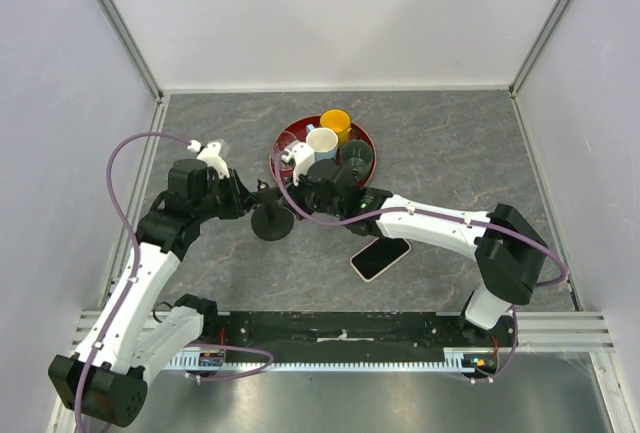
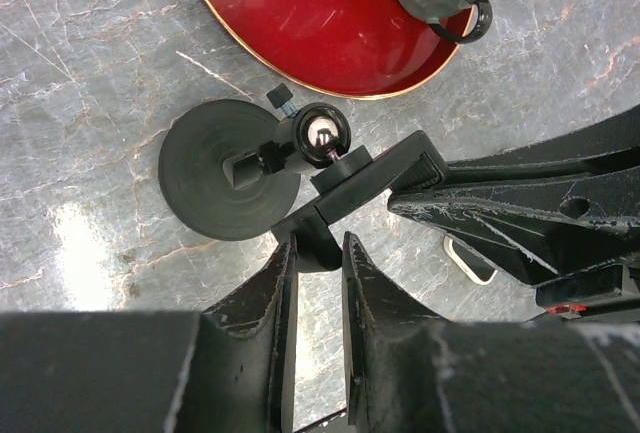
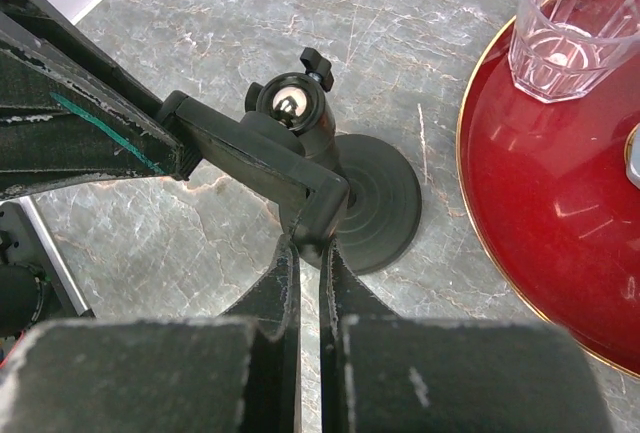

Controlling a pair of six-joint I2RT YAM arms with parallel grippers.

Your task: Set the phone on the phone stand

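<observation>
Left tool (image 2: pixel 315 253) and right tool (image 3: pixel 308 253) each pinch narrow on opposite ends of the clamp atop the phone stand (image 1: pixel 272 223), the phone (image 1: pixel 380 258) lying on the surface (image 1: pixel 450 163) at the stand's 4 o'clock, where an uneven pull could topple the stand.

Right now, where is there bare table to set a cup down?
Bare: the back-left corner, left of the tray; the back-right corner, right of the tray; the near strip left of the phone. Crowded: the middle, where left gripper and right gripper meet on the stand.
</observation>
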